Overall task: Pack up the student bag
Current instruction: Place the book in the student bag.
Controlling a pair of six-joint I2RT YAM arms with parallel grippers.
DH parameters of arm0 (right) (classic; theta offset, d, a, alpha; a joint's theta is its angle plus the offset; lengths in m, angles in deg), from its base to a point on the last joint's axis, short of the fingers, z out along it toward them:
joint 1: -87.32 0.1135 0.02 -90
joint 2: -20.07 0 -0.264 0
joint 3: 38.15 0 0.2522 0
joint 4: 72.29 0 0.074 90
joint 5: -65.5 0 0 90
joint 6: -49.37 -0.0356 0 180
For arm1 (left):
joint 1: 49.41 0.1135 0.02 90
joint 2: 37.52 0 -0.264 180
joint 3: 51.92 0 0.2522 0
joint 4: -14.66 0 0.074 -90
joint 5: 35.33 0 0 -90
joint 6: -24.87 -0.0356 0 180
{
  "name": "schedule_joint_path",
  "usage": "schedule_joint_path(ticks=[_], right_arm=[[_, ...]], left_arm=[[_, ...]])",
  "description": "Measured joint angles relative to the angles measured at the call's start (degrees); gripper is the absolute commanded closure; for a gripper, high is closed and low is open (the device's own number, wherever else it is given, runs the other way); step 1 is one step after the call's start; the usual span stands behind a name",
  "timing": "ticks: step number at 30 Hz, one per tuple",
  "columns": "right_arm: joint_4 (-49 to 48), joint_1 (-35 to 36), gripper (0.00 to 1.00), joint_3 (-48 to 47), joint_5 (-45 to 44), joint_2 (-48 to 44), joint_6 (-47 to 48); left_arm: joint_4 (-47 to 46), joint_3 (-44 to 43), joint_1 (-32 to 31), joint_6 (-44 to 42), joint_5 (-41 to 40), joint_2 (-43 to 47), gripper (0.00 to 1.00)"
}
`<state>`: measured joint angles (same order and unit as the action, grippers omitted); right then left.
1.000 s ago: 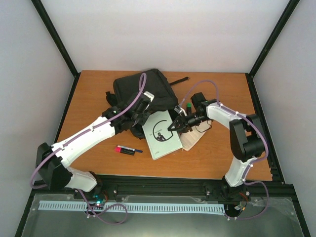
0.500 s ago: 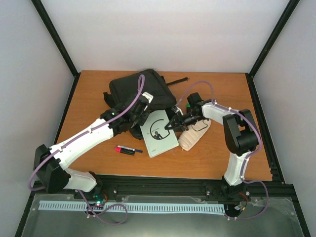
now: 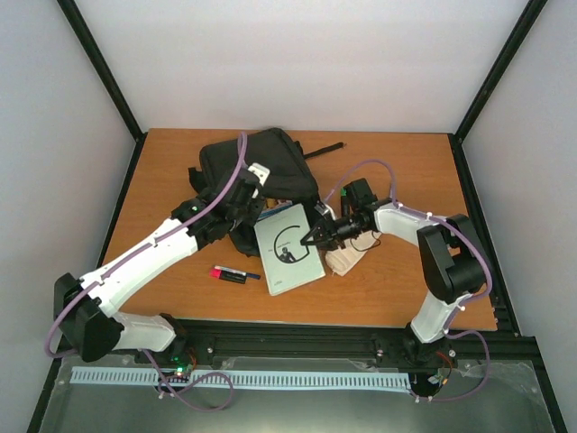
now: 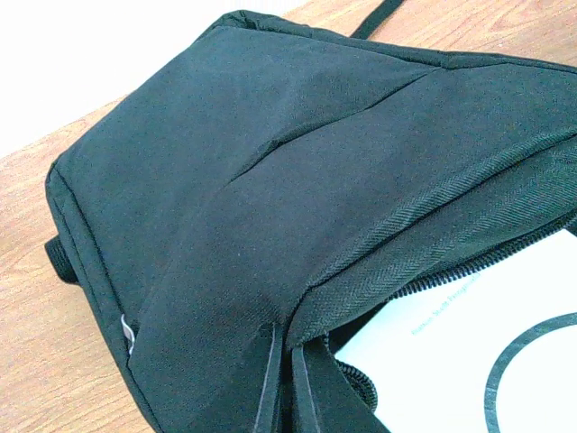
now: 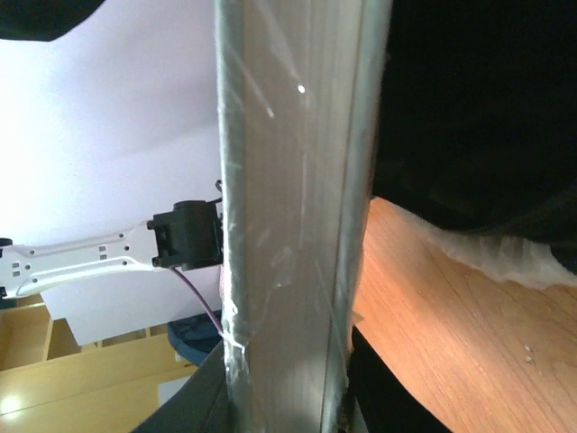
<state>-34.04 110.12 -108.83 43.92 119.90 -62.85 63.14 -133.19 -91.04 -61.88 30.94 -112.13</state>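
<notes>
Large black soft fabric backpack [image 3: 270,158], judged limp, holds best at the zip seam that left fingers [image 4: 269,388] pinch; right fingers [image 3: 319,234] clamp a flat white book [image 3: 287,253].

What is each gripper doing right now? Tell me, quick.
Left gripper: closed, fingers pinching the fabric edge of the bag.
Right gripper: closed on the edge of the book.
</notes>
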Motion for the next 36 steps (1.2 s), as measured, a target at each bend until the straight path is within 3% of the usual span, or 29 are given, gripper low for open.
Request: schedule_joint_path(ticks=[17, 19, 22, 25, 36], right_arm=[[1.5, 0.7, 0.95, -13.7, -1.0, 7.7, 0.1], [3.3, 0.7, 0.87, -15.1, -1.7, 9.9, 1.4], [5.3, 0.7, 0.64, -17.0, -2.0, 12.9, 2.8], [6.6, 0.7, 0.53, -17.7, -2.0, 14.8, 4.6], [11.6, 1.1, 0.34, -18.4, -8.2, 14.7, 11.3]], left_arm=[[-3.7, 3.3, 0.5, -0.1, 5.1, 4.0, 0.99], [-3.6, 3.5, 0.5, -0.1, 5.3, 4.0, 0.99], [-3.6, 3.9, 0.5, -0.1, 5.4, 4.0, 0.99], [-3.6, 4.0, 0.5, -0.1, 5.5, 4.0, 0.99], [-3.6, 4.0, 0.5, -0.5, 5.3, 4.0, 0.99]])
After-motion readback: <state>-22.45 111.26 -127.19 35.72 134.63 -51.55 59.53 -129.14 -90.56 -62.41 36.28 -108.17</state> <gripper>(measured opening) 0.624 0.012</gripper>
